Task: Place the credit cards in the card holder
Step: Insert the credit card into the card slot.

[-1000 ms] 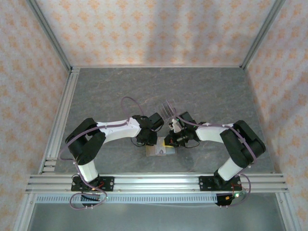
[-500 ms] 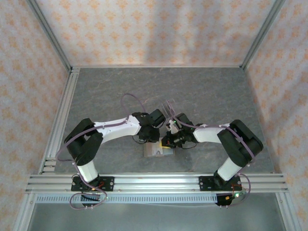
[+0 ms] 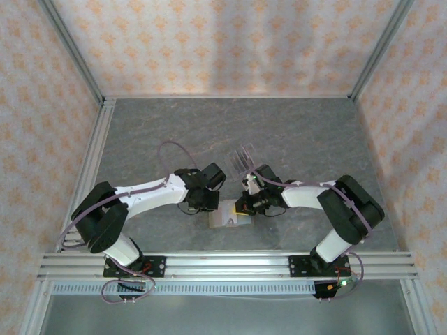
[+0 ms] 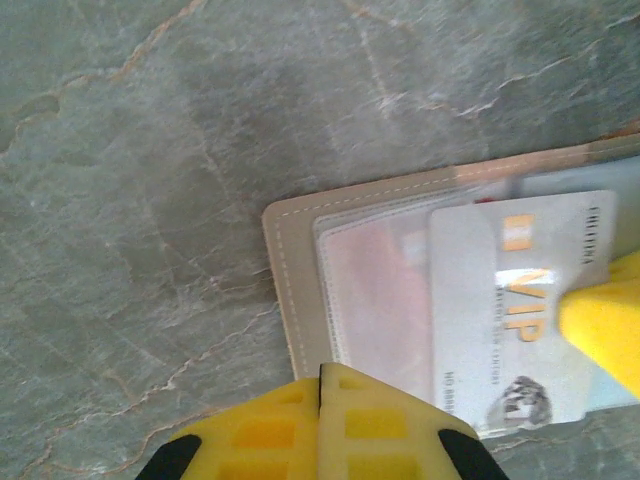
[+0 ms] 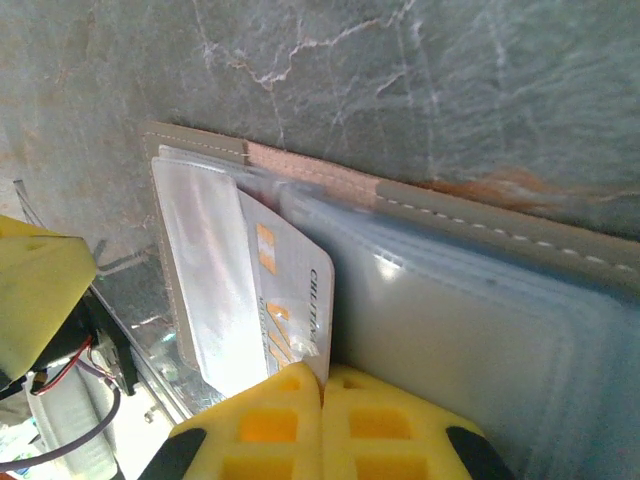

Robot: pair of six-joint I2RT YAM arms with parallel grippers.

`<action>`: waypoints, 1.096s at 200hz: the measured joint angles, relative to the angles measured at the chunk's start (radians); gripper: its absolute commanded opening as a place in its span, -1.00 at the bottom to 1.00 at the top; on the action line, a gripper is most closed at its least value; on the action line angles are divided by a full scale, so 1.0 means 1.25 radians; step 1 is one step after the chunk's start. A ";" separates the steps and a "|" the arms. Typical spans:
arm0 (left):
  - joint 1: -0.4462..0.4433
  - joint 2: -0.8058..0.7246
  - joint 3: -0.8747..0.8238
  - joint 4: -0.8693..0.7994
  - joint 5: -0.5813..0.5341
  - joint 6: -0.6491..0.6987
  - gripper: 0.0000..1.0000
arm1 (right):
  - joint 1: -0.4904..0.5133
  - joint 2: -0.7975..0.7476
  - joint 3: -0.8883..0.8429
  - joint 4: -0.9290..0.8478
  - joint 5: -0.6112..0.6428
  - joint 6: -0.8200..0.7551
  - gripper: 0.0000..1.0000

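Note:
The card holder (image 3: 225, 218) lies open on the stone table between my two grippers; it is tan (image 4: 295, 290) with clear plastic sleeves (image 5: 470, 330). A silver-white credit card (image 4: 500, 300) with gold VIP lettering lies partly inside one sleeve. My right gripper (image 5: 323, 378) is shut on the edge of that card (image 5: 275, 290), and one of its yellow fingers (image 4: 605, 325) shows at the card's right side. My left gripper (image 4: 320, 372) is shut and empty, its tips at the holder's near edge. Both grippers, left (image 3: 209, 204) and right (image 3: 242, 207), flank the holder.
A clear acrylic slotted stand (image 3: 243, 158) stands just behind the right gripper. The table (image 3: 160, 132) is walled by aluminium rails (image 3: 91, 167) at the left and along the front, with patterned panels behind.
The left arm has drawn back to the left and risen a little, and its gripper has closed fully. The right gripper has stayed shut at the holder.

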 measured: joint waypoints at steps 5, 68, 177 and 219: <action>-0.001 0.003 0.000 0.000 0.000 0.000 -1.00 | 0.000 -0.001 0.001 -0.003 0.001 0.000 -1.00; -0.035 0.055 -0.024 0.029 0.003 -0.015 -1.00 | 0.000 0.001 0.018 -0.037 0.006 -0.009 -1.00; -0.041 0.055 -0.038 0.049 -0.003 -0.035 -1.00 | 0.031 0.018 0.036 -0.031 0.015 -0.002 -1.00; -0.041 0.055 -0.038 0.049 -0.003 -0.035 -1.00 | 0.044 0.032 0.045 -0.014 0.015 0.013 -1.00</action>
